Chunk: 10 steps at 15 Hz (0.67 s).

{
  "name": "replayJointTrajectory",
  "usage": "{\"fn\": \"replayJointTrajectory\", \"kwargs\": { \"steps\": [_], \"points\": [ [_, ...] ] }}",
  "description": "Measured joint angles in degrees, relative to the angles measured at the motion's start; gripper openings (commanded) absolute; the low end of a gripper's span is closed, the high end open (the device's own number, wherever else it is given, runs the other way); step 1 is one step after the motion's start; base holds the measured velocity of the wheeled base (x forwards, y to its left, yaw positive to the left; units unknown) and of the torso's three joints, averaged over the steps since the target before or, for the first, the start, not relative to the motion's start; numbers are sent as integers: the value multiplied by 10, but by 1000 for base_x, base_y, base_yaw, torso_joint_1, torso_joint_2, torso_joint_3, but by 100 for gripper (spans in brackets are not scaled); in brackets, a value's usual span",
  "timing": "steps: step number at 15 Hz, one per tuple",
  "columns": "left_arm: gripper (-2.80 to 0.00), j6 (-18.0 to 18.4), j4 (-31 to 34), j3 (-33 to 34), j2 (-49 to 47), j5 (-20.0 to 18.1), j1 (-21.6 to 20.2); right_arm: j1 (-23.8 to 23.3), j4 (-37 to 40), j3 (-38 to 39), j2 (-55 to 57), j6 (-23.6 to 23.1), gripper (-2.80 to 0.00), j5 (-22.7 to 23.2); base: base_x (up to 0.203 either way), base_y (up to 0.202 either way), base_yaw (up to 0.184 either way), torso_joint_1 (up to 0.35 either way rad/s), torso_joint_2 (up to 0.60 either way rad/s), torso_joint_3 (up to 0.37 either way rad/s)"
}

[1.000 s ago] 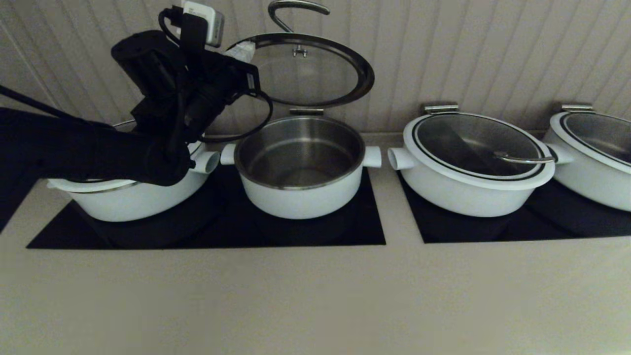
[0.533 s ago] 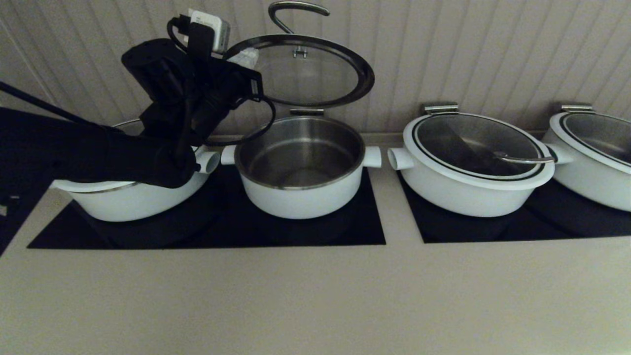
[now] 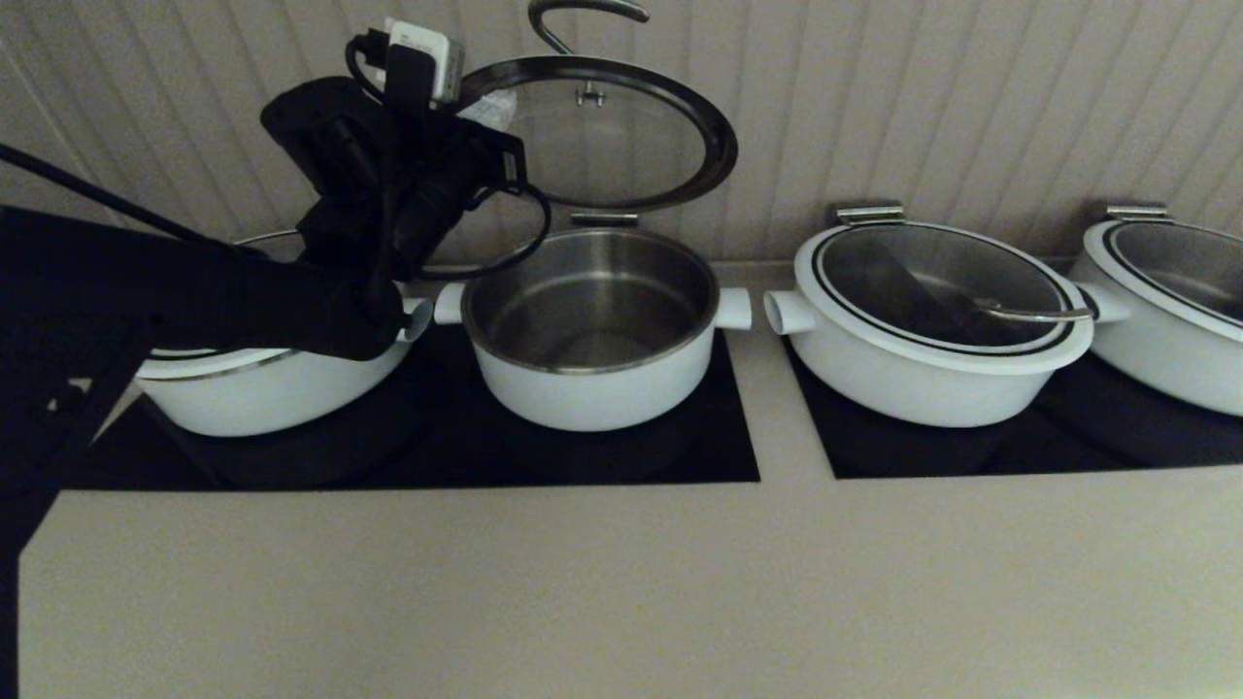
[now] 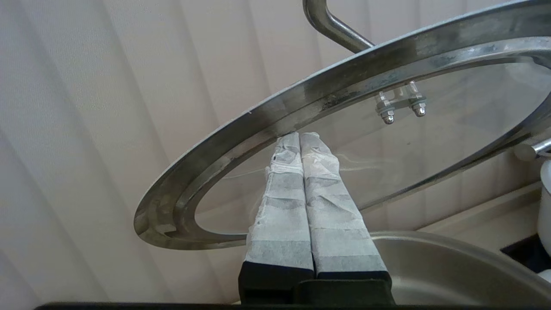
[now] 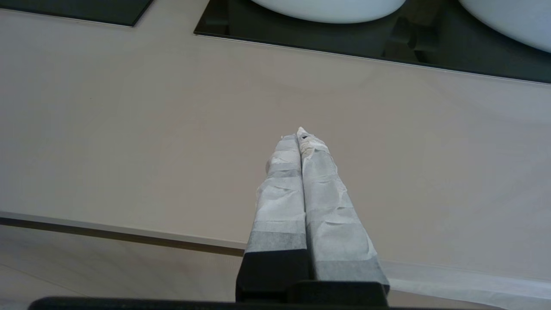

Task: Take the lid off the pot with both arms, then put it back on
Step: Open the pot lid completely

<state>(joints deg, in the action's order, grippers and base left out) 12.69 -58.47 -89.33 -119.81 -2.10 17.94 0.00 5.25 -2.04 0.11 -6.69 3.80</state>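
the lid (image 3: 607, 136) stands tipped up on its rear hinge above the open pot (image 3: 592, 325), its underside facing forward and its curved steel handle (image 3: 583, 19) poking up behind the top rim. the left gripper (image 4: 300, 137) is under the lid's upper left edge, fingers pressed together with nothing between them, tips touching the steel rim from below as if propping it. so the lid lies above and to the right of that pincer, and its tilt axis runs side to side through the hinge (image 3: 604, 219); lowering it would mean easing those tips downward and forward. the left arm is clearly nearer; the right gripper (image 5: 300, 134), likewise clenched on nothing, hangs over the bare counter (image 5: 129, 129), well apart. no brand, label or writing is readable anywhere.
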Motion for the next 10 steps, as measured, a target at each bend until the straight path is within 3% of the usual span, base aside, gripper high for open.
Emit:
{"fn": "replayJointTrajectory", "kwargs": {
  "steps": [10],
  "points": [
    [-280, 7, 5, -68, -29, -1, -22, 0, -1, 0, 0, 0, -280, 0, 0, 0, 0, 0, 0, 0]
  ]
}}
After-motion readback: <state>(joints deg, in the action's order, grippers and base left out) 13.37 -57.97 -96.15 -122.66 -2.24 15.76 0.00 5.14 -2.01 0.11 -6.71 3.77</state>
